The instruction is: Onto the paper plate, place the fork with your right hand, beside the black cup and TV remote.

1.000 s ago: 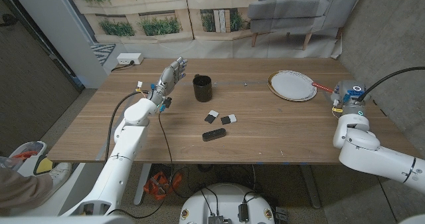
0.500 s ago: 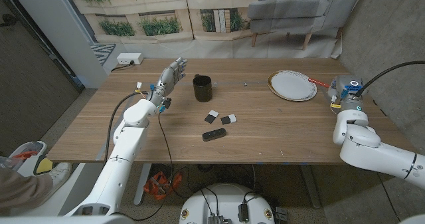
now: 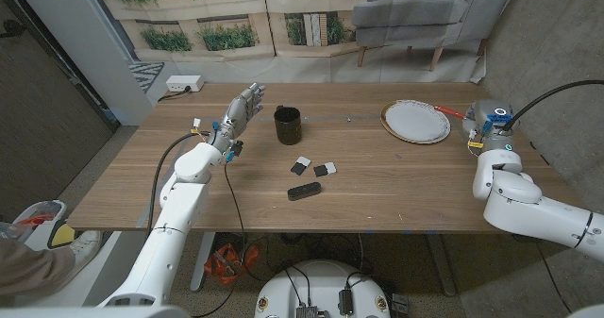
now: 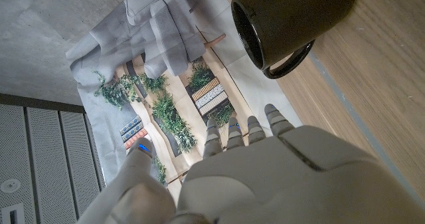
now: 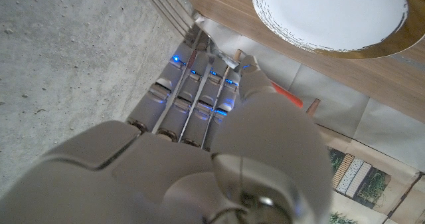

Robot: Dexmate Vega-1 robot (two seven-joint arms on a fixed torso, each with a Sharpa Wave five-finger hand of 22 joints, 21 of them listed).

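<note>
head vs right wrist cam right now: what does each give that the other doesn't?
Head view adds: black cup, remote, two small black-and-white items between them, and the left robot hand raised with fingers apart beside the cup.

Right wrist view adds: a close look at the robot hand's thumb lying over the fork's red handle, and blue lights between its fingers.

Shared: plate, bare; right robot hand just off the plate's rim; fork in that hand, not yet on the plate; table.

My right hand (image 3: 486,123) holds the red-handled fork (image 3: 457,114) beside the white, gold-rimmed paper plate (image 3: 415,122), well apart from the black cup (image 3: 288,125).
</note>
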